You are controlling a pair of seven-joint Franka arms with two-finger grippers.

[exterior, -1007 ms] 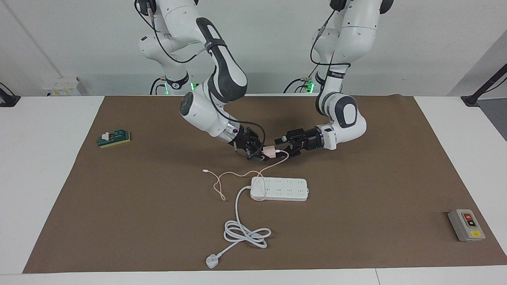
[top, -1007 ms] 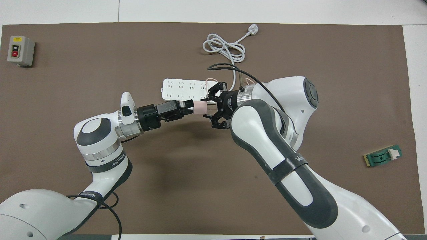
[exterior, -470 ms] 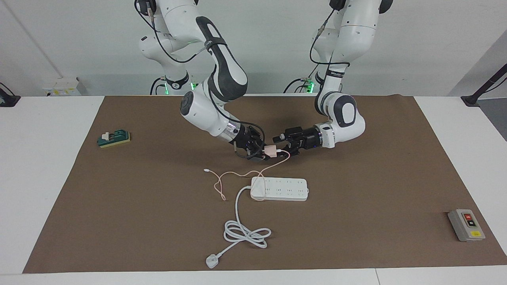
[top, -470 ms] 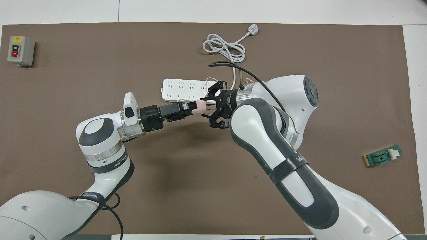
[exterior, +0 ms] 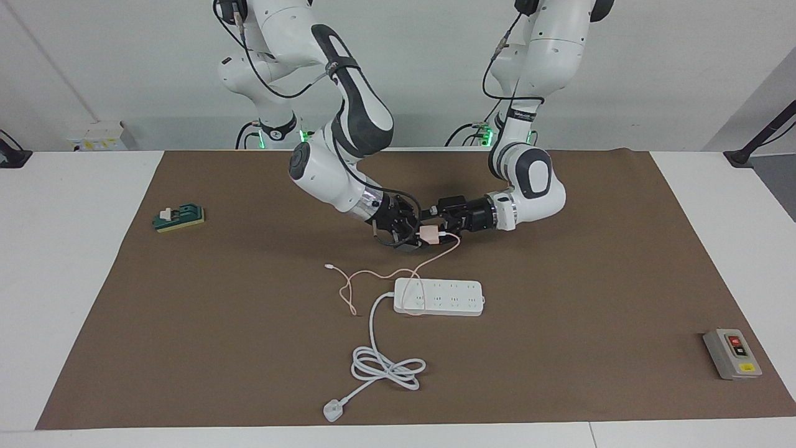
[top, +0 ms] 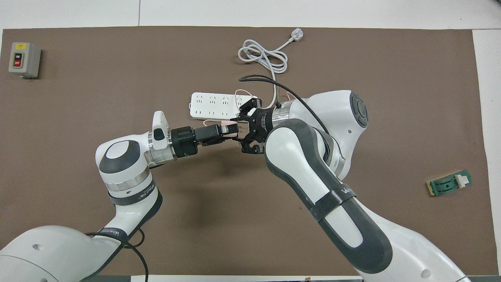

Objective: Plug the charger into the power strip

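Note:
The pale pink charger (exterior: 428, 234) hangs in the air between my two grippers, over the mat on the robots' side of the power strip (exterior: 439, 297). My right gripper (exterior: 414, 240) is shut on one end of it. My left gripper (exterior: 440, 228) meets it at the cable end. The thin pink cable (exterior: 373, 274) drops from the charger and trails over the strip's end onto the mat. In the overhead view the charger (top: 231, 129) is mostly hidden between the left gripper (top: 226, 131) and the right gripper (top: 239, 131), beside the strip (top: 211, 105).
The strip's thick white cord (exterior: 385, 367) lies coiled farther from the robots, ending in a white plug (exterior: 333, 410). A grey switch box (exterior: 732, 353) sits at the left arm's end of the mat. A small green block (exterior: 180, 218) sits at the right arm's end.
The two grippers have closed in on each other around the charger. The charger has risen slightly, and the loose cable end has shifted a little on the mat.

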